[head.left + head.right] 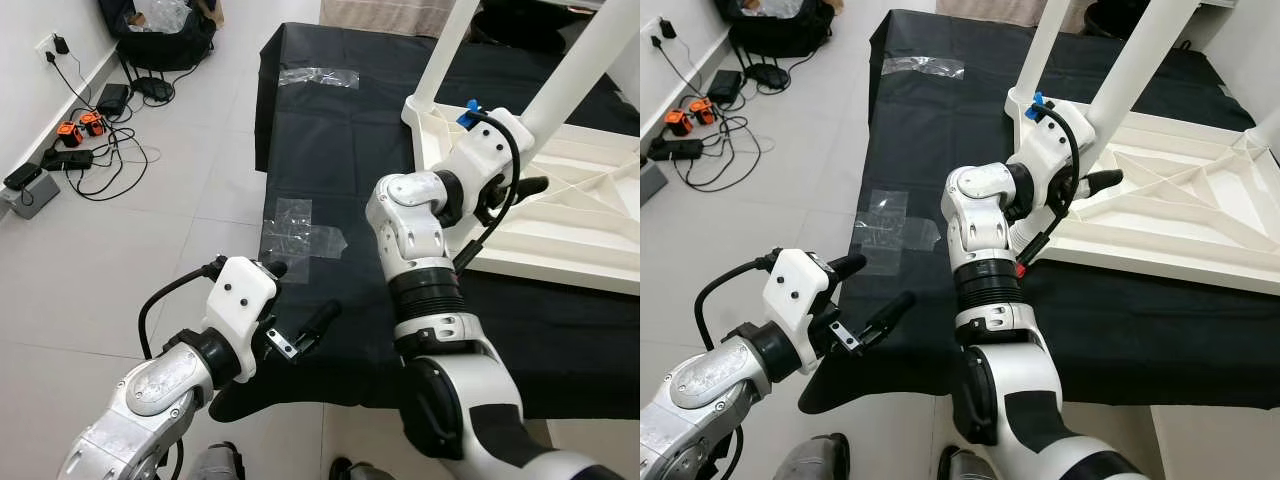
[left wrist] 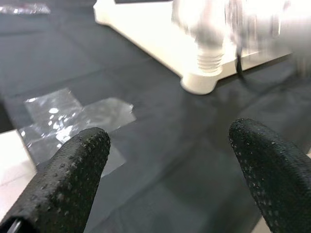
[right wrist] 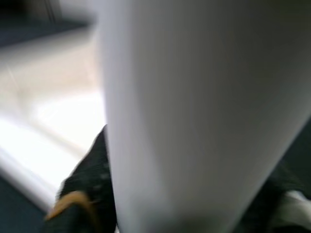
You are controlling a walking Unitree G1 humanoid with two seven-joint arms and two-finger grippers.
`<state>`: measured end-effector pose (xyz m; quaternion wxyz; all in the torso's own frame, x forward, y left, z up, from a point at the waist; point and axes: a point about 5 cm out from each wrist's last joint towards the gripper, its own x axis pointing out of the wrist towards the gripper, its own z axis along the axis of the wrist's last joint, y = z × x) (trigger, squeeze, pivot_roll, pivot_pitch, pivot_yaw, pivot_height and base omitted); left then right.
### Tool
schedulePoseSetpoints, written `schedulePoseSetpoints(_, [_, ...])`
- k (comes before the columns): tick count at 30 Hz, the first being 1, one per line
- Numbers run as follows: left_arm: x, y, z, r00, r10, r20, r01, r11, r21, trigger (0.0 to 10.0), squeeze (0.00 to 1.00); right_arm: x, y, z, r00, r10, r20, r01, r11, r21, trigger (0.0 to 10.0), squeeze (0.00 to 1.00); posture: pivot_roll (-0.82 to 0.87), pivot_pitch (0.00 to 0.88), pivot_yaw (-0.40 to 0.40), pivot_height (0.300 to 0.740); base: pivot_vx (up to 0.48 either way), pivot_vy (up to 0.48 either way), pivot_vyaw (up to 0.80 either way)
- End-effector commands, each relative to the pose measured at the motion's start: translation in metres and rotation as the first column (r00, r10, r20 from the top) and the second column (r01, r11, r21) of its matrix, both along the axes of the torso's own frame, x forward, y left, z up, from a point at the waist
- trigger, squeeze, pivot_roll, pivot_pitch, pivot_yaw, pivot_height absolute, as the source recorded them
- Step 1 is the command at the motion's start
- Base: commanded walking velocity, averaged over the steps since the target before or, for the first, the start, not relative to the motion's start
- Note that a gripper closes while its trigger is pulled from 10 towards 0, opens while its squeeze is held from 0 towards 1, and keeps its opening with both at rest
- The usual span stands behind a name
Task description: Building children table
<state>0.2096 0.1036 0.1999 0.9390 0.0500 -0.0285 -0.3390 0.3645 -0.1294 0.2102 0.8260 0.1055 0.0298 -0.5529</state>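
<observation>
A white children's table (image 1: 560, 235) lies upside down on a black cloth (image 1: 340, 150), its ribbed underside facing up. At least three white legs stand up from it, among them one at the far corner (image 1: 445, 50) and a nearer one (image 1: 585, 65). My right gripper (image 1: 1092, 165) is at the base of the nearer leg. In the right wrist view that leg (image 3: 194, 111) sits between the black fingers (image 3: 90, 184), which are shut on it. My left gripper (image 1: 300, 292) hovers open and holding nothing over the cloth's near left edge, well apart from the table.
Clear tape patches (image 1: 300, 235) (image 1: 320, 77) lie on the cloth. Cables, chargers and a power strip (image 1: 80, 140) are spread on the tiled floor by the left wall, with a black bag (image 1: 165, 35) behind them. Bare floor (image 1: 150, 250) lies left of the cloth.
</observation>
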Motion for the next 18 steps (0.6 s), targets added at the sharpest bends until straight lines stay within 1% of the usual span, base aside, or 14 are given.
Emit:
schedulePoseSetpoints(1, [0.0, -0.001, -0.004, 1.0, -0.003, -0.017, 0.003, 1.0, 0.003, 10.0, 0.0, -0.003, -0.009, -0.019, 0.998, -0.019, -0.057, 0.024, 0.997, 0.08, 10.0, 1.0, 0.1, 0.247, -0.069, 0.74, 0.0, 0.0, 0.0])
schedulePoseSetpoints(4, [0.0, -0.001, -0.005, 1.0, -0.003, -0.017, 0.003, 1.0, 0.004, 10.0, 0.0, -0.002, -0.008, -0.017, 0.998, -0.023, -0.053, 0.027, 0.997, 0.067, 10.0, 1.0, 0.1, 0.247, -0.069, 0.74, 0.0, 0.0, 0.0])
schedulePoseSetpoints(5, [0.0, -0.001, -0.005, 1.0, -0.003, -0.018, 0.003, 1.0, 0.003, 10.0, 0.0, -0.002, -0.007, -0.015, 0.999, -0.019, -0.046, 0.022, 0.998, 0.065, 10.0, 0.0, 0.1, 0.244, -0.069, 0.74, 0.0, 0.0, 0.0])
schedulePoseSetpoints(16, [0.0, -0.001, -0.005, 1.0, -0.002, -0.017, 0.002, 1.0, 0.003, 10.0, 0.0, 0.0, -0.005, -0.008, 1.0, 0.011, -0.004, -0.01, 0.999, 0.054, 10.0, 0.0, 0.1, 0.238, -0.069, 0.74, 0.0, 0.0, 0.0])
schedulePoseSetpoints(17, [0.0, -0.001, -0.005, 1.0, -0.002, -0.017, 0.002, 1.0, 0.003, 10.0, 0.0, 0.001, -0.003, -0.006, 0.999, 0.034, 0.019, -0.035, 0.998, 0.049, 10.0, 0.0, 0.1, 0.238, -0.069, 0.74, 0.0, 0.0, 0.0])
schedulePoseSetpoints(18, [0.0, -0.001, -0.005, 1.0, -0.002, -0.017, 0.002, 1.0, 0.003, 10.0, 0.0, 0.001, -0.003, -0.006, 0.999, 0.034, 0.019, -0.035, 0.998, 0.049, 10.0, 0.0, 0.1, 0.238, -0.069, 0.74, 0.0, 0.0, 0.0])
